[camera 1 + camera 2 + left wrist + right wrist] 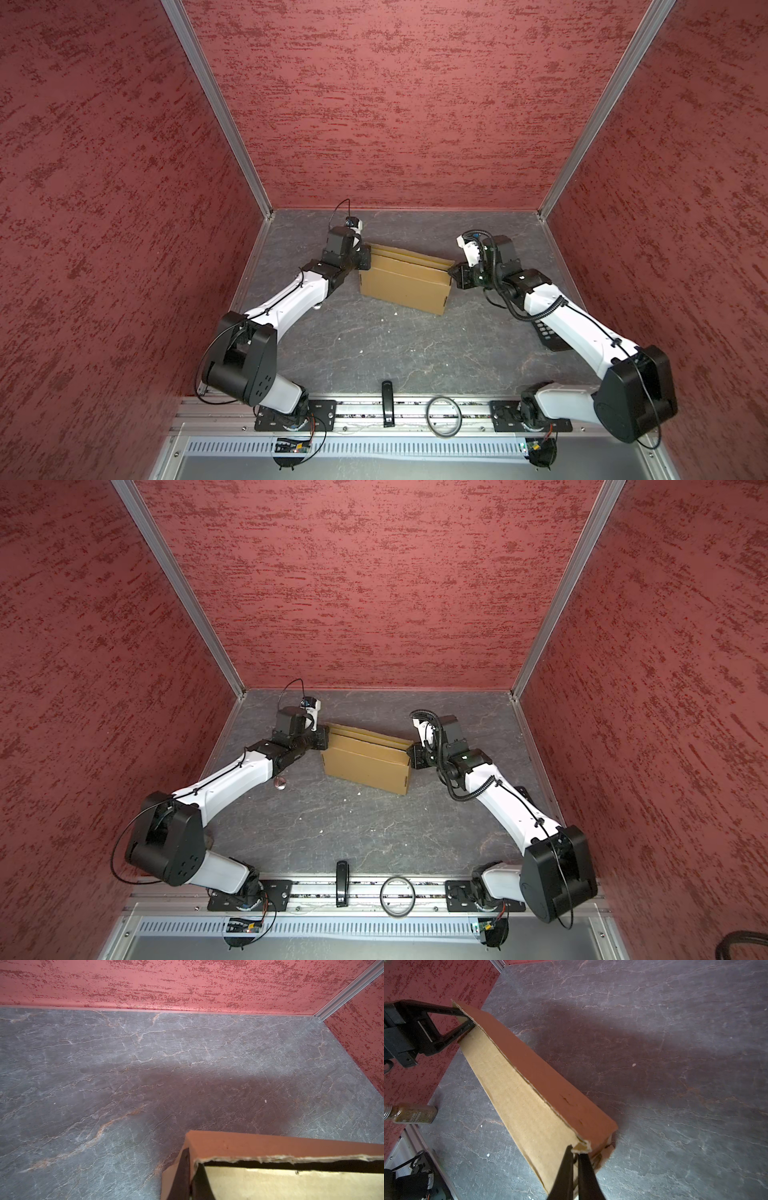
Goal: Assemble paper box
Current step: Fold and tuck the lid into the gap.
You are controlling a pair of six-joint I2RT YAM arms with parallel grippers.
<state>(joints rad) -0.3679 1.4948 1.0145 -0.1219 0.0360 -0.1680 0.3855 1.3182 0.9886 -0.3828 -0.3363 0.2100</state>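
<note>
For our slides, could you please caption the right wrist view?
Right pincer and left pincer grip opposite ends of the partly folded paper box.

Top views: even, diffuse overhead light, medium bright, no glare, sharp across the frame. Red walls (395, 104) push a pink cast onto the grey surface (374, 345). Wide-angle stretch toward the upper corners. Only a faint soft shadow beside the paper box (405, 286). Left wrist view: dimmer, broad soft-edged shadow on the surface; cardboard edge nearest the lens is soft, shaded face reads red-brown. Right wrist view: big diffuse shadow beyond the paper box, right pincer (575, 1152) blurred close to the lens.
</note>
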